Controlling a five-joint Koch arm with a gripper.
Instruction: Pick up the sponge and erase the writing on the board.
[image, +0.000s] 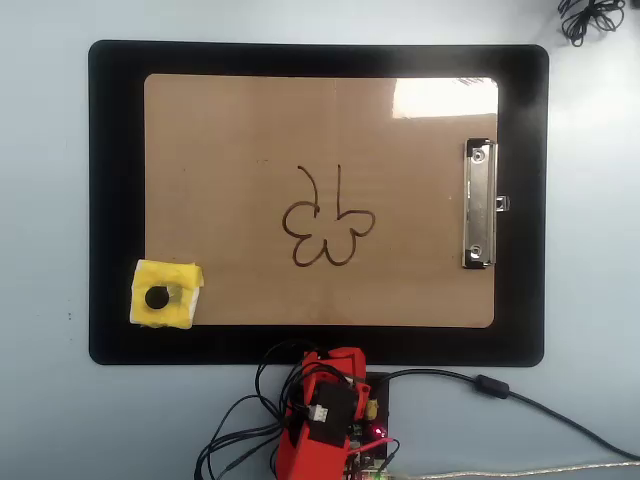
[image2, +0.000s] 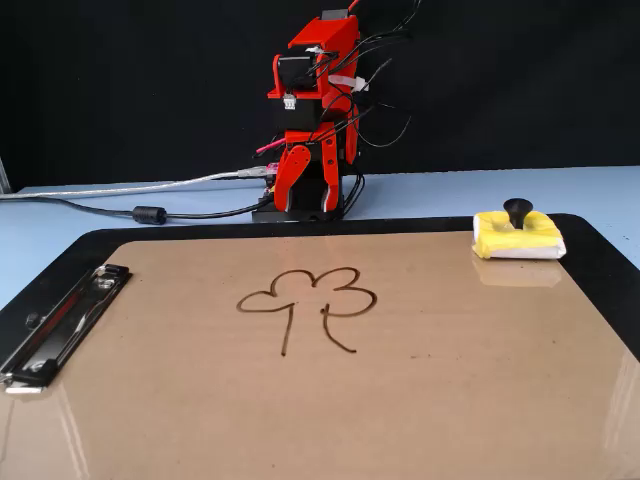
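Worktop (image: 40, 200): pale blue surface carrying every item listed.

Black mat (image: 115, 200): large dark rectangle with rounded corners, lying just ahead of the gripper and the arm's base.

Board (image: 220, 150): tan-brown clipboard lying flat on the mat, directly in front of the gripper and apart from it. Glossy; it shows a bright reflection near one corner.

Arm (image2: 318, 120): red, folded upright over its base at the mat's edge, with black cables trailing off to one side.

Metal clip (image: 479, 205): silver, on the board's short edge, to the right of the gripper in the overhead view.

Writing (image: 325, 225): thin dark-brown looped, flower-like outline with two straight strokes, near the board's middle, straight out from the gripper and well apart from it.

Sponge (image: 166, 293): yellow block with white edges and a black knob on top, sitting over the board's corner and the mat; to the gripper's left in the overhead view, not touching it.

Gripper (image2: 308, 195): red, pointing down close to the base, holding nothing; whether the jaws are parted cannot be told.
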